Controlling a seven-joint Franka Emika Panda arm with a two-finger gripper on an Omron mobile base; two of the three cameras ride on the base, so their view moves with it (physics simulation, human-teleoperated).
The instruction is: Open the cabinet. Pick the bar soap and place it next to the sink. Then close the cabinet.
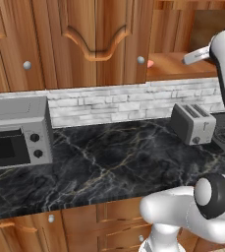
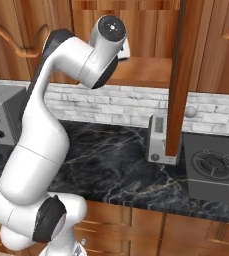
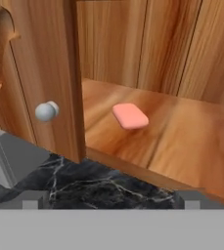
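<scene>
The bar soap [image 3: 130,115] lies flat on the wooden shelf [image 3: 182,141] inside the cabinet [image 2: 136,30], a little way in from the shelf's front edge and just past the edge of the closed door [image 3: 45,73] that stands beside the opening. From the soap, that door's round silver knob [image 3: 46,111] sits off to one side and nearer the camera; the other door [image 2: 177,75] is swung out over the desk [image 1: 114,152], its lower edge hanging in front of the grey toaster [image 1: 192,123]. In the left base view a sliver of the soap shows at the shelf's near corner, close beside a knob.

The pincer [image 3: 111,205] is open wide and empty, its two dark tips apart at the bottom of the hand view. The soap lies ahead of it and above the gap between the tips, roughly centred, well apart from both; nothing is touched yet.

The step in hand looks like the reach into the open cabinet for the soap. To do it well, I would advance straight over the shelf lip, keeping off the closed door's edge, then settle so the tips straddle the bar across its narrow side. The bar is low and rounded, so the tips should come right down to the shelf before closing, or it may slip out.
</scene>
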